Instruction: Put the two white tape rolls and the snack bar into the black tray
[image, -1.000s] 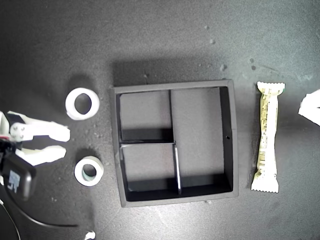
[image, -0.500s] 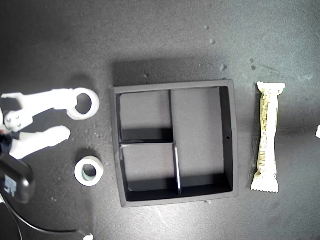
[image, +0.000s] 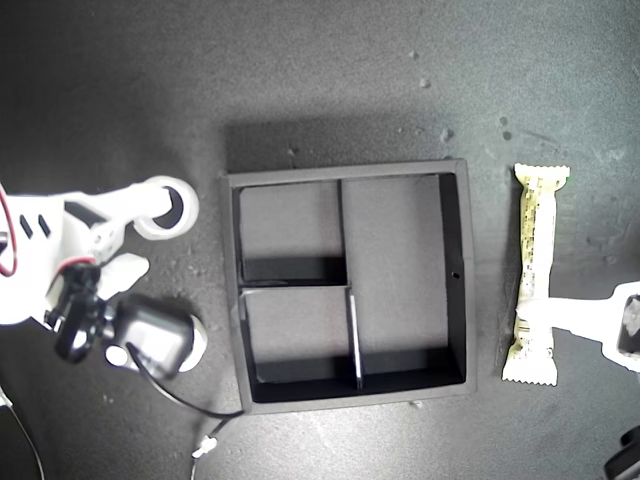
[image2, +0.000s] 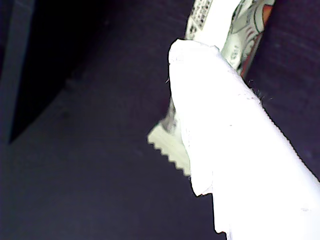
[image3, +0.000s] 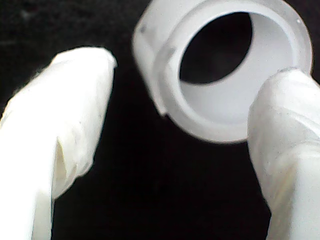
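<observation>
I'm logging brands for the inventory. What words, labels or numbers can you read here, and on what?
None can be read.
snack bar: small dark print runs along the wrapper in the exterior view, too small to read; the first wrist view shows a printed patch, too blurred.
larger tape roll: plain white, no marking visible.
black tray: no label visible.

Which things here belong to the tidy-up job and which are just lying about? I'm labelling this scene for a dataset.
Belong to the job:
- larger tape roll
- second tape roll, mostly hidden under an arm's camera
- snack bar
- black tray, nothing in it yet

Just lying about:
- pale specks on the dark table
- small white plug on a black cable
</observation>
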